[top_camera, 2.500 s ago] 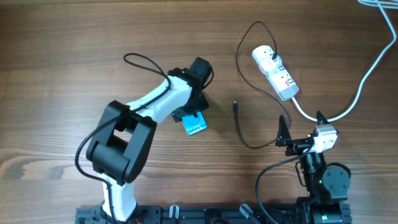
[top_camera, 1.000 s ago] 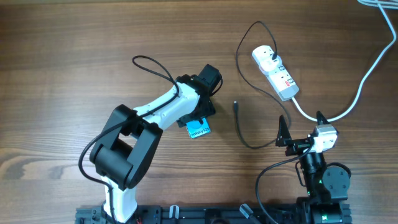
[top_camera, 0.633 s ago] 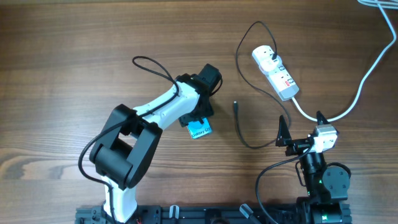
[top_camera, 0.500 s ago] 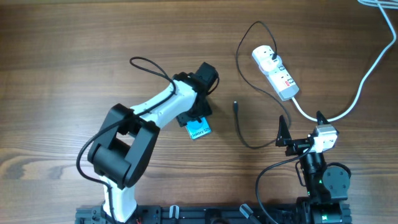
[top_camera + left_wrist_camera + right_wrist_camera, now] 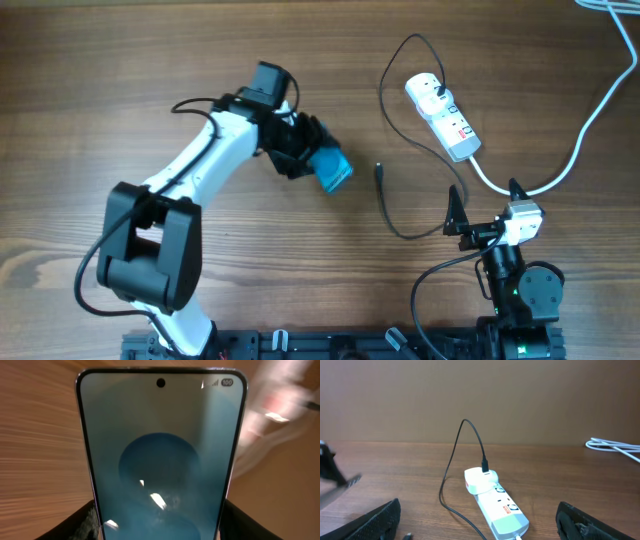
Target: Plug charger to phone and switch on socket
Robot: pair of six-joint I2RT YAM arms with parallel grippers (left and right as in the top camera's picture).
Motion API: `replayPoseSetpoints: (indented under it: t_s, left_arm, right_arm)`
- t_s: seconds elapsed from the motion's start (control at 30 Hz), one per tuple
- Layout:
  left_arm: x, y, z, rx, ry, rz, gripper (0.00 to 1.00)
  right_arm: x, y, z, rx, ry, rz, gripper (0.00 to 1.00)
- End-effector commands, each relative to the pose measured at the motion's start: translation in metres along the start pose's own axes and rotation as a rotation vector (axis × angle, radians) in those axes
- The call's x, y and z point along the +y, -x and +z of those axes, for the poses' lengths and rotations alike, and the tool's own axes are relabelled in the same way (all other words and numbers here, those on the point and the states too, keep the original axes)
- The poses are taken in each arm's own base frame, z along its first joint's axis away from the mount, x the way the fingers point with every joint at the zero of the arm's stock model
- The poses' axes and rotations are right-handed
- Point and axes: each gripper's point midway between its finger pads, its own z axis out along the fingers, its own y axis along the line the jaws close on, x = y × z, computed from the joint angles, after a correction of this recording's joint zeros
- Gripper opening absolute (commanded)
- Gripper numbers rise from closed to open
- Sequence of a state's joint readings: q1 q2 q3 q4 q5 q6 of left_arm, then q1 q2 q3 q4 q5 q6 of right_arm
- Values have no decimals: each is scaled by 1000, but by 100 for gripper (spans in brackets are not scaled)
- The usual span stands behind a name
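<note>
My left gripper (image 5: 305,152) is shut on the phone (image 5: 331,168), whose blue-turquoise screen fills the left wrist view (image 5: 162,460). The phone is held tilted above the table at centre. The charger's thin black cable (image 5: 385,205) lies to its right, with its connector tip (image 5: 379,170) free on the wood. The cable loops up to a white plug (image 5: 428,90) in the socket (image 5: 445,117), a white power strip at upper right, also in the right wrist view (image 5: 497,505). My right gripper (image 5: 480,215) is open near the front right, well short of the socket.
A thick white cord (image 5: 590,110) runs from the socket off the upper right edge and shows in the right wrist view (image 5: 615,447). The rest is bare brown wood.
My left gripper closed on the phone lying on the table and lifted it, swinging up and back. The phone now sits higher and tilted. The right arm has not moved.
</note>
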State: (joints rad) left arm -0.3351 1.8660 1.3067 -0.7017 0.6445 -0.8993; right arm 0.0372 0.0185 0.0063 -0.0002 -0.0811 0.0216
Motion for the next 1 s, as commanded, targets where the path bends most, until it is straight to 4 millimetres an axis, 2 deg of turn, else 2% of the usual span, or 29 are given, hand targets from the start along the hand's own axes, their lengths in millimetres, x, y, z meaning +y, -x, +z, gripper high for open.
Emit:
replayPoseSetpoints:
  t_s: [0.0, 0.13, 0.17, 0.2, 0.23, 0.27, 0.3, 0.33, 0.4, 0.43, 0.5, 0.57, 0.6, 0.63, 0.7, 0.77, 0.83, 0.87, 0.93, 0.97]
  left_arm:
    - [-69, -37, -56, 320, -425, 84, 61]
    - [-83, -29, -90, 400, -567, 59, 62]
    - [-83, -26, -94, 405, -575, 37, 61]
    - [-82, -23, -97, 404, -579, 18, 61]
    - [-81, -20, -99, 404, -581, 0, 61]
    - [-81, -19, -100, 404, -583, -7, 61]
    - [-81, -18, -102, 405, -585, -13, 61]
    - [-80, -18, -104, 416, -588, -28, 61]
    - [-81, -20, -106, 439, -594, -42, 62]
    - [-81, -20, -107, 444, -593, -50, 62]
    - [-81, -20, -107, 448, -592, -57, 62]
    - [-81, -22, -108, 456, -596, -55, 62]
    - [-82, -22, -108, 461, -598, -54, 62]
    - [-82, -22, -108, 460, -598, -54, 62]
    - [-82, -22, -108, 461, -598, -54, 62]
    - [-82, -22, -108, 461, -598, -54, 62]
    - [-82, -22, -108, 460, -597, -55, 62]
    - [-82, -22, -108, 461, -597, -58, 62]
    - [-82, -22, -108, 461, -597, -58, 62]
    - [-82, -22, -108, 461, -597, -58, 62]
  right_arm:
    - [-3, 1, 0, -6, -15, 7, 100]
    - [-3, 4, 0, -17, -17, 5, 100]
    - [-2, 10, 0, -41, -9, 12, 100]
    - [9, 22, -1, -87, 58, 87, 100]
    - [27, 32, -4, -111, 171, 218, 100]
    - [49, 32, -9, -75, 308, 374, 100]
    - [67, 30, -16, -15, 421, 509, 100]
    - [84, 30, -24, 77, 530, 725, 100]
    - [88, 31, -27, 159, 556, 972, 100]
    - [90, 41, -30, 146, 589, 1026, 100]
    - [98, 77, -45, 20, 714, 948, 100]
    - [100, 111, -59, -62, 775, 934, 100]
    - [104, 127, -66, -83, 795, 861, 100]
    - [106, 134, -66, -68, 783, 827, 100]
    - [103, 132, -53, 75, 665, 774, 100]
    - [92, 121, -37, 257, 490, 720, 100]
    - [71, 109, -20, 466, 301, 567, 100]
    - [69, 111, -14, 558, 274, 546, 100]
    - [82, 124, -4, 682, 310, 681, 100]
    - [103, 136, -2, 738, 452, 727, 100]
